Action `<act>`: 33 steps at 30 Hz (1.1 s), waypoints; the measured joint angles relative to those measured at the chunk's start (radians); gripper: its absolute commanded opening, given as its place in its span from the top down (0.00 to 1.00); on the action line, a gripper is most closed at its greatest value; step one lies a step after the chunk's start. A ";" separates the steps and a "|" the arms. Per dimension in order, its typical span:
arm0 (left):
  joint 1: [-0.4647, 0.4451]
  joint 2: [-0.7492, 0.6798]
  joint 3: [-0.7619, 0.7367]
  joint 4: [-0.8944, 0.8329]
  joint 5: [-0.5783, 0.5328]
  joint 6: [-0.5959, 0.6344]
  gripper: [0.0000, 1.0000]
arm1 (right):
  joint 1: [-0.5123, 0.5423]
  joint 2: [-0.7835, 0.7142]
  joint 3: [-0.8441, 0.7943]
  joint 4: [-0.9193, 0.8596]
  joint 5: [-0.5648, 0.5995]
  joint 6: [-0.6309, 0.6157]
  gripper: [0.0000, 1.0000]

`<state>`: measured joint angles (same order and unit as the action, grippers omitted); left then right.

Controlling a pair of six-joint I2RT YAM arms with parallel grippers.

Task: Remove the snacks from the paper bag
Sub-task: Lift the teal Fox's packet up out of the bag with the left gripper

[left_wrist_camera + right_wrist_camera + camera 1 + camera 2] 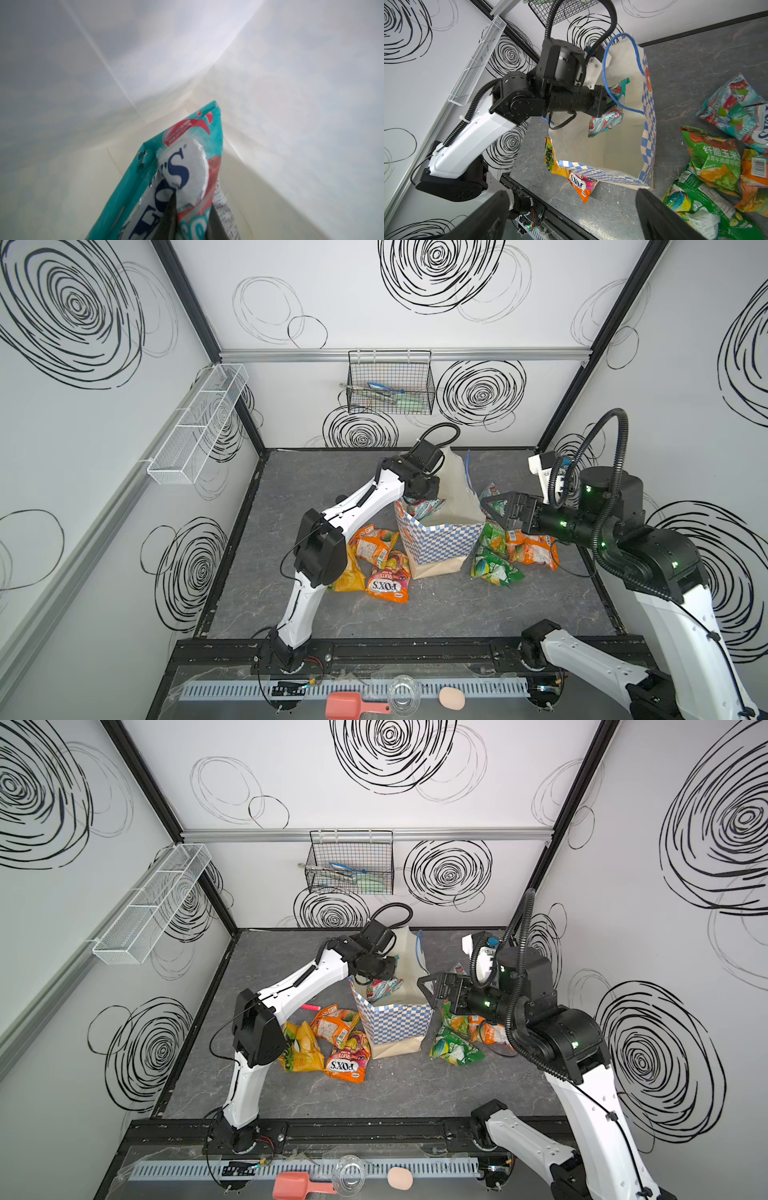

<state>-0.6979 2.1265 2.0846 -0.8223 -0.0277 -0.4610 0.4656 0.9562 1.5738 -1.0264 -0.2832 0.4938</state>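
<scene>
Closest to the left wrist lens hangs a teal packet (182,166), pinched at one end by the left end effector (191,214) within the mouth of the paper bag (440,539) — the other snacks (376,545) lie on the surface (415,614) around it. The glossy wrapper could slip back in, or the blue cord handle (603,64) could snag the wrist and tip the bag — the right end effector (490,512) hovers spread beside the rim, gripping nothing.
</scene>
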 measured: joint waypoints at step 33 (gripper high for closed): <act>-0.017 -0.209 0.135 0.100 0.004 -0.014 1.00 | 0.000 0.001 0.000 0.002 -0.001 0.014 0.01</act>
<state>-0.7151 1.9179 2.2200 -0.7227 -0.0238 -0.4747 0.4656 0.9573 1.5734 -1.0248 -0.2840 0.5076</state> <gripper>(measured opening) 0.184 0.989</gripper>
